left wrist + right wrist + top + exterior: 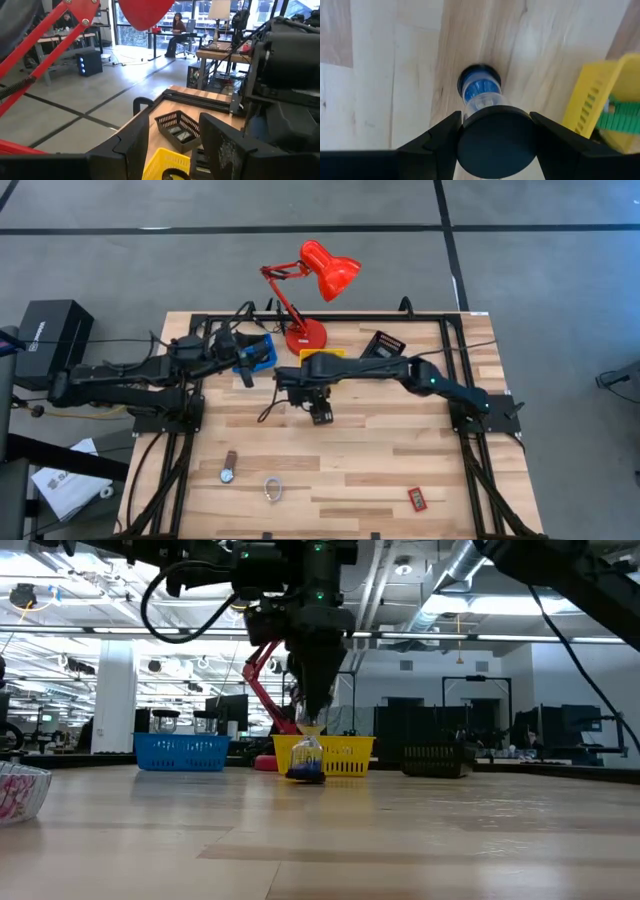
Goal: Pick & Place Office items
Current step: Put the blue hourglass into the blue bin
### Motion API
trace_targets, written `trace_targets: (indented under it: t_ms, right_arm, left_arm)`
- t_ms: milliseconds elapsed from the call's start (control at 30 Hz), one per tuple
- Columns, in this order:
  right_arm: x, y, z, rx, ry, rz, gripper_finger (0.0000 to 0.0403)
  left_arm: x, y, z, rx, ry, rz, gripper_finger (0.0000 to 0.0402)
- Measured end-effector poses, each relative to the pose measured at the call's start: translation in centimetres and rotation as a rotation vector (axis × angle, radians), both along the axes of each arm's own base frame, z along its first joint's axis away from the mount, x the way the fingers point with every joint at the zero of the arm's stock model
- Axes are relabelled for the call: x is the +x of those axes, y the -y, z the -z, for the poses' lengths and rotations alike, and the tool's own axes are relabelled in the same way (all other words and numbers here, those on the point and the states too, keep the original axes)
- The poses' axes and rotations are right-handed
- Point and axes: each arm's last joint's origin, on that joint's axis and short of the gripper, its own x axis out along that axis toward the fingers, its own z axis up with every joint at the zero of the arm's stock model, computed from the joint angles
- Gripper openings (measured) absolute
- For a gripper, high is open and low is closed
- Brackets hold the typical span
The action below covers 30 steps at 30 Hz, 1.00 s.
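Your right gripper (496, 131) points straight down over the middle of the table, just near of the yellow tray (320, 357), and its fingers are part open around the black top of a clear-and-blue container (480, 90), standing on the wood directly below. In the low view that container (306, 762) rests on the table in front of the yellow tray, under the hanging gripper. Judging by the tray beside it, the container is to go there — so grip it, lift enough to clear the tray's rim, move a short way toward the far side and slightly sideways, and let go only once the container hangs inside the walls.

Your left gripper (247, 367) waits over the blue tray (263, 356) with its fingers spread and nothing between them. Keep it there, because the two arms sit close together.

Still out on the near side: the wristwatch (229, 467), the clear ring (273, 488) and the small red rectangle (418, 499).
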Motion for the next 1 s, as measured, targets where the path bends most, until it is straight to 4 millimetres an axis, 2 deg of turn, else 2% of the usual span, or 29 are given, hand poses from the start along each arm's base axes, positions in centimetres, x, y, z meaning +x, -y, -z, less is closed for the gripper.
trace_targets:
  t_ms: [400,633,700,800,900,1000]
  right_arm:
    - [0.0,0.0,-0.1,-0.003,0.002,0.005,0.0241]
    - [-0.1,0.0,-0.1,-0.005,-0.008,0.002,0.0245]
    - [-0.6,0.0,-0.2,-0.005,-0.056,0.0,0.0245]
    - [-1.9,-0.1,-1.7,-0.003,-0.121,0.011,0.0245]
    - [-2.5,-0.1,-3.5,0.002,-0.079,0.093,0.0245]
    - [-3.5,-0.1,-6.2,0.006,-0.014,0.106,0.0245]
  left_arm:
    - [0.0,0.0,0.0,-0.001,-0.004,0.0,0.0167]
    - [0.0,0.0,0.0,-0.001,-0.004,0.0,0.0167]
    - [0.0,0.0,0.1,-0.001,-0.004,0.0,0.0167]
    - [0.0,0.0,0.1,-0.001,-0.006,0.0,0.0167]
    - [0.0,0.0,0.1,-0.001,-0.007,0.0,0.0167]
    - [0.0,0.0,0.1,-0.002,-0.014,0.0,0.0167]
